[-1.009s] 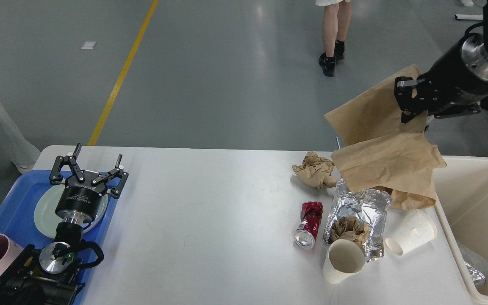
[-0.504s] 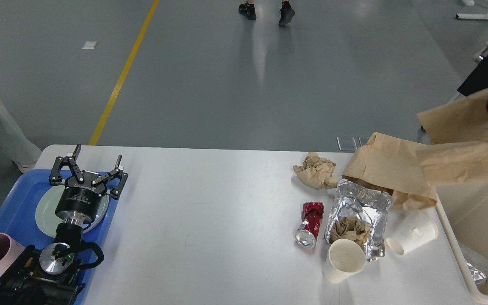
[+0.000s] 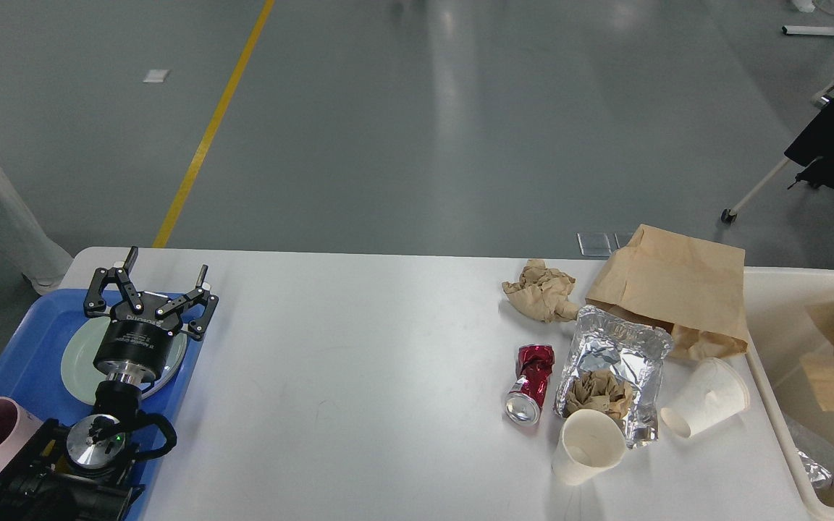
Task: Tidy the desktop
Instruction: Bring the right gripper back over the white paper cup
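The left end effector [image 3: 161, 281] hangs with fingers spread over the blue plastic tray [image 3: 19, 347] at the white desk [image 3: 359, 376]'s left edge, its broad middle bare, the right end effector out of view.

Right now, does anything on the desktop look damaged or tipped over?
Yes. The red can is crushed and lying on its side, one paper cup is tipped over, and the foil tray is crumpled with wadded paper inside.

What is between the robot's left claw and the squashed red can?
Nothing visible. The left gripper hangs open above the blue tray, and only bare desktop lies between it and the red can. The rest of the trash sits beyond the can, toward the cream bin.
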Controlling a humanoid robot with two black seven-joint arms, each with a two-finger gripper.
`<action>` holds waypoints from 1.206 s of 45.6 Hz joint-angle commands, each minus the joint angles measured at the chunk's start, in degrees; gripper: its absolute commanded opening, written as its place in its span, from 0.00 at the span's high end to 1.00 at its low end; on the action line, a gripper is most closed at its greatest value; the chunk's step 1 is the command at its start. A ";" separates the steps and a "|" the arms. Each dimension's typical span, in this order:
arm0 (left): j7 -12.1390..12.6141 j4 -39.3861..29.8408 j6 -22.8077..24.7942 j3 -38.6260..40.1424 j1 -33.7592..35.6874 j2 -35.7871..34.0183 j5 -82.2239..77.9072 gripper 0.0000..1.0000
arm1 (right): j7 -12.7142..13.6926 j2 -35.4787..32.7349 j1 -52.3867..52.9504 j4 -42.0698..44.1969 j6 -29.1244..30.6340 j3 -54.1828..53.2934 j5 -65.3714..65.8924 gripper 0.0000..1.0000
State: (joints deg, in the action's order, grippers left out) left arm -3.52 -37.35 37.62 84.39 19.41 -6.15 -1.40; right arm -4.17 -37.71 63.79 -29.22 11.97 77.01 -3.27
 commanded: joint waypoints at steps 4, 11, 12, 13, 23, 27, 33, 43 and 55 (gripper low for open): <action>0.00 0.00 -0.01 -0.01 0.01 0.00 0.00 0.04 | 0.83 4.75 -18.42 12.68 -4.84 -11.34 -0.15 1.00; 0.00 0.00 -0.01 -0.10 0.01 0.00 0.00 0.04 | 3.29 10.64 -28.63 22.35 -10.29 -15.22 -0.24 1.00; 0.00 0.00 -0.01 -0.02 0.01 0.00 0.00 0.04 | 3.38 10.99 -29.24 23.15 -10.65 -15.66 -0.33 1.00; 0.00 0.00 -0.01 -0.10 0.01 0.00 0.00 0.04 | 3.38 11.34 -29.77 23.50 -10.91 -16.01 -0.33 1.00; 0.00 0.00 -0.01 -0.01 0.01 0.00 0.00 0.04 | 3.82 14.07 -31.89 24.30 -13.20 -17.16 -0.24 1.00; 0.00 0.00 -0.01 -0.01 0.01 0.00 0.00 0.04 | 3.73 14.42 -31.98 24.21 -13.20 -17.16 -0.24 1.00; 0.00 0.00 -0.01 -0.01 0.10 0.00 0.00 0.04 | 3.64 14.51 -32.06 24.21 -13.29 -17.07 -0.15 0.82; 0.00 0.00 -0.01 -0.01 0.01 0.00 0.00 0.04 | 3.20 15.91 -32.24 24.12 -14.17 -17.16 -0.24 0.00; 0.00 0.00 0.08 -0.01 0.01 0.00 0.00 0.04 | 3.12 15.39 -31.63 23.42 -13.20 -17.16 -0.15 0.00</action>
State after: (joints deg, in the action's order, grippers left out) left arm -3.51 -37.35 37.64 84.37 19.45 -6.15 -1.40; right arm -0.96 -22.06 31.38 -5.30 -1.96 59.92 -3.46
